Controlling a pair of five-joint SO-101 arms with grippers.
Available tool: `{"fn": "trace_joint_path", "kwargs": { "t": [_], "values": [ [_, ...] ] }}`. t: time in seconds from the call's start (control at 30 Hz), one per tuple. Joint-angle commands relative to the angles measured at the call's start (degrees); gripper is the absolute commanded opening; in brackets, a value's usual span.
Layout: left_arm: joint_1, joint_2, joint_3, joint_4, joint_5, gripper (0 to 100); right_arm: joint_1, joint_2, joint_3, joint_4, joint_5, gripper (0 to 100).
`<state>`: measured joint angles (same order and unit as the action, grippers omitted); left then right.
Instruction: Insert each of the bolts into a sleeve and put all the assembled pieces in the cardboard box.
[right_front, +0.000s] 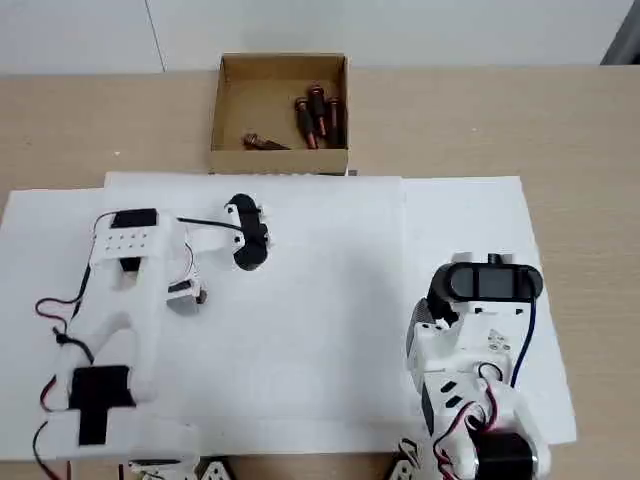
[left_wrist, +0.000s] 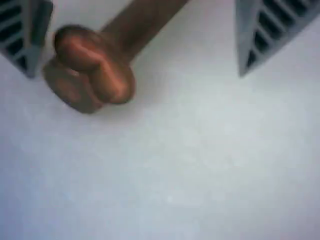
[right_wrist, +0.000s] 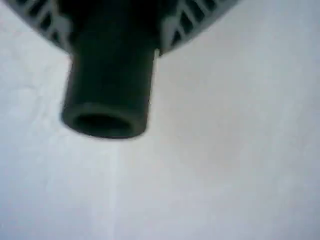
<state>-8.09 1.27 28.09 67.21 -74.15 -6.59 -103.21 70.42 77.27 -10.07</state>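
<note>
A copper-brown bolt (left_wrist: 90, 70) lies on the white paper, its rounded, lobed head towards the camera. My left gripper (left_wrist: 136, 67) stands open around it; the bolt is close to one finger (left_wrist: 25, 35) and well apart from the other. In the high view this gripper (right_front: 188, 290) is low over the paper at the left, with a bit of brown beside it. My right gripper (right_wrist: 115, 25) is shut on a black sleeve (right_wrist: 107, 85), whose open end sticks out just above the paper. That arm (right_front: 470, 330) sits at the lower right.
The cardboard box (right_front: 280, 160) stands at the back, beyond the paper's far edge, with several assembled pieces (right_front: 318, 115) inside. White paper (right_front: 330, 300) covers the table between the two arms.
</note>
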Motion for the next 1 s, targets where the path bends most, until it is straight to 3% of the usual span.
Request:
{"fn": "trace_joint_path", "kwargs": {
  "t": [0.0,0.27,0.47,0.77,0.97],
  "values": [
    [-0.09,1.49,-4.09,1.67,-1.76,24,-0.31,-0.48,-0.44,-1.01,0.62,0.3],
    [1.23,1.93,-4.79,4.84,-1.58,9,-0.31,-0.48,-0.44,-1.01,0.62,0.3],
    [2.9,1.85,-5.41,8.26,-1.58,4,-0.22,-0.48,-0.44,-1.01,0.62,0.3],
    [7.38,1.85,-19.03,28.31,-1.58,0,-0.13,-0.48,-0.53,-1.01,0.62,0.3],
    [8.09,1.85,-21.76,31.82,-1.58,0,-0.22,-0.48,-0.79,-1.1,0.62,0.3]
  ]
}}
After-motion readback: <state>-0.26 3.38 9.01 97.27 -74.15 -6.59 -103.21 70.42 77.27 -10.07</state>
